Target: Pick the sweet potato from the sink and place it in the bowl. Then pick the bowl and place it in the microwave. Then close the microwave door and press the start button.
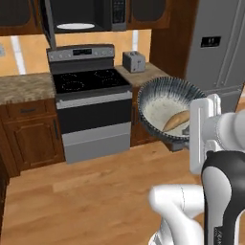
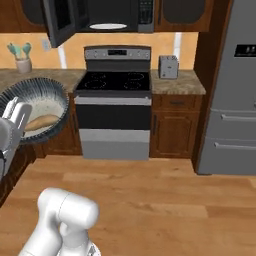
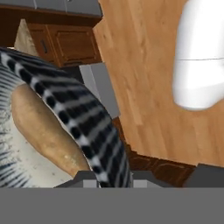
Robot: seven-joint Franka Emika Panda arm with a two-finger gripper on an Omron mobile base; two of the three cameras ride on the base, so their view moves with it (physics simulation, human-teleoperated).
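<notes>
The gripper is pinching the rim of the bowl, holding it tilted in the air above the wood floor. The sweet potato is lying inside, its long axis sloping toward the gripped side. The microwave door is standing open.

The light was bright and even, with almost no shadows. The bowl up close in the hand view looked blurry and blocky.
</notes>
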